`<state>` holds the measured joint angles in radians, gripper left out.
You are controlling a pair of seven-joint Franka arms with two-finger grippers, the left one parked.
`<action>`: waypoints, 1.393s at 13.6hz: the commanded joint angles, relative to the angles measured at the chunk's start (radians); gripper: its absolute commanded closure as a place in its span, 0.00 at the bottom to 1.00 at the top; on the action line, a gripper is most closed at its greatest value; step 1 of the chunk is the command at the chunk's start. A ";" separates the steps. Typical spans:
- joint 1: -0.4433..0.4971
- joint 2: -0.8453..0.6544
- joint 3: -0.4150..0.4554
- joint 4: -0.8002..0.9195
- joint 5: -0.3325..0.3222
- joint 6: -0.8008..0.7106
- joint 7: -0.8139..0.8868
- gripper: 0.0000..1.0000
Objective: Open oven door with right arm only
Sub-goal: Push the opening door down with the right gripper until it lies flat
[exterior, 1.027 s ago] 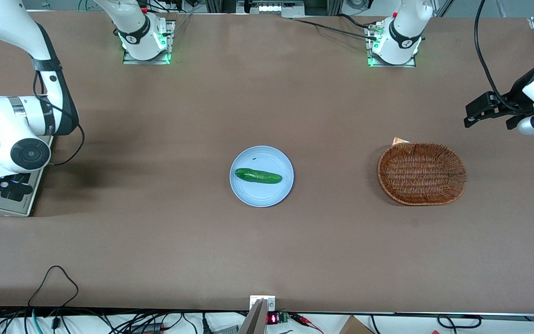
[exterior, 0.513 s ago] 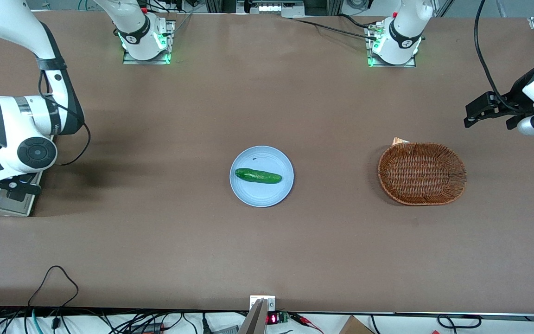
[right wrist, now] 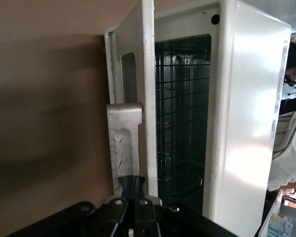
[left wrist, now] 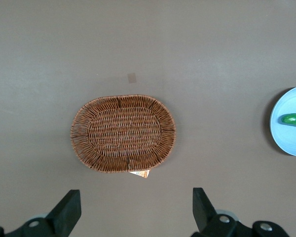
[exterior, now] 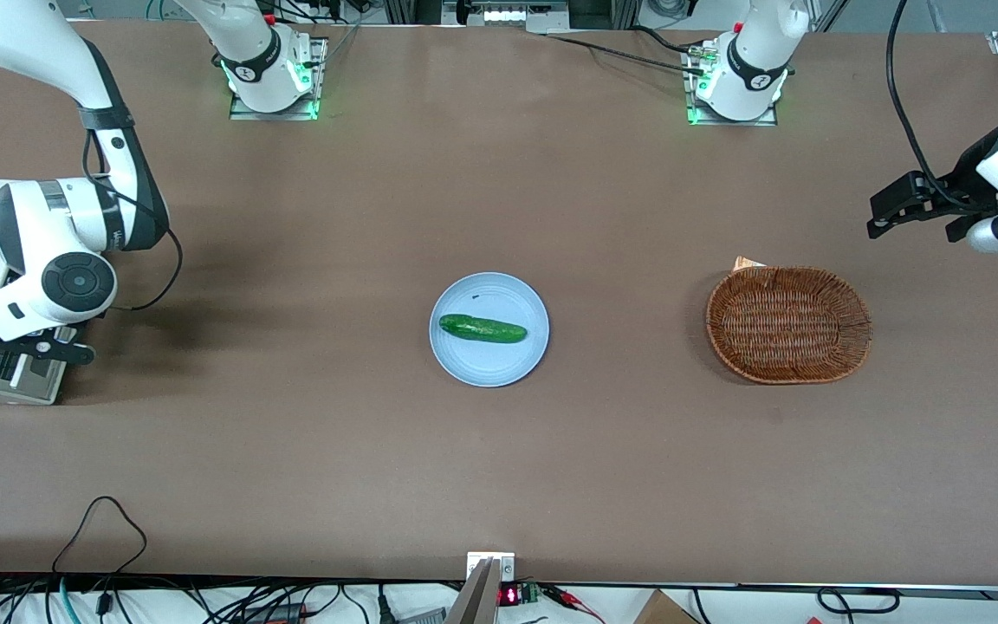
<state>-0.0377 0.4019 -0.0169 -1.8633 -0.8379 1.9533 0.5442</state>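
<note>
Since a second ago the right arm [exterior: 57, 251] has swung outward, its gripper [right wrist: 133, 190] clenched on the oven door [right wrist: 133, 74] handle (door ajar, mid-pull); next, continue the downward arc.

Near the table's [exterior: 499, 468] middle, a pale blue plate [exterior: 489, 364] carrying a green cucumber [exterior: 482, 328] laid lengthwise across it. Toward the parked arm's end, well apart from the plate, an oval wicker basket [exterior: 788, 324], nothing visible inside, with a small tan tag [exterior: 748, 263] poking out from under its rim. Along the table's near edge, a loose black cable loop [exterior: 100, 529].
</note>
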 commanded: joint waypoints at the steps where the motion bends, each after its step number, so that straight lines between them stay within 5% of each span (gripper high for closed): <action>1: -0.018 0.032 -0.009 -0.022 0.035 0.087 0.011 1.00; 19: -0.005 0.117 -0.009 -0.028 0.120 0.193 0.013 1.00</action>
<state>-0.0207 0.4939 0.0053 -1.8933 -0.6896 2.1299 0.5525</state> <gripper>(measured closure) 0.991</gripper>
